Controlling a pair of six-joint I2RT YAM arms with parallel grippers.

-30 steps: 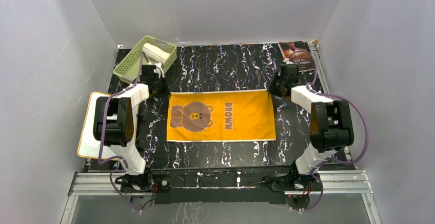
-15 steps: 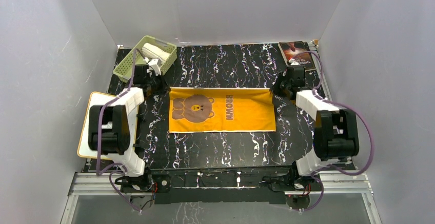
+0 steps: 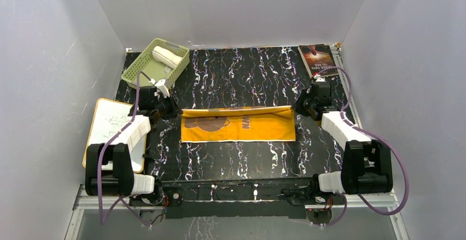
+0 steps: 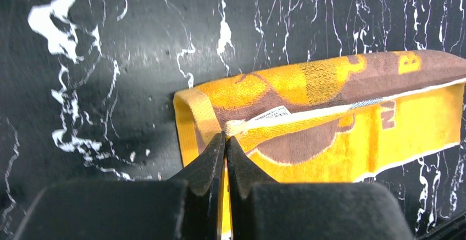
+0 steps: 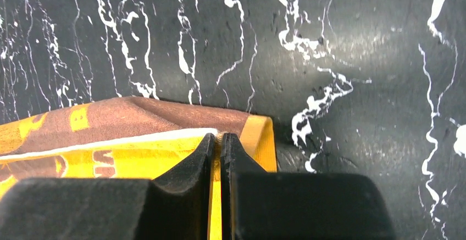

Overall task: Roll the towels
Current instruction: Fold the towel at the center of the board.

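Observation:
The mustard-yellow towel with a brown bear print lies across the middle of the black marbled table, its far edge folded toward the near side so the tan-brown back shows along the fold. My left gripper is shut on its far left corner. My right gripper is shut on its far right corner. Both hold the edge just above the cloth. The cream-white towel lies rolled in the green basket at the far left.
A dark-covered book lies at the far right corner. A white board with a yellow rim lies at the left edge beside my left arm. White walls close in the table on three sides.
Both grippers have pulled the towel's far edge toward the near side, folding it over. The visible yellow face has shrunk to a wide band and part of the bear print is covered.

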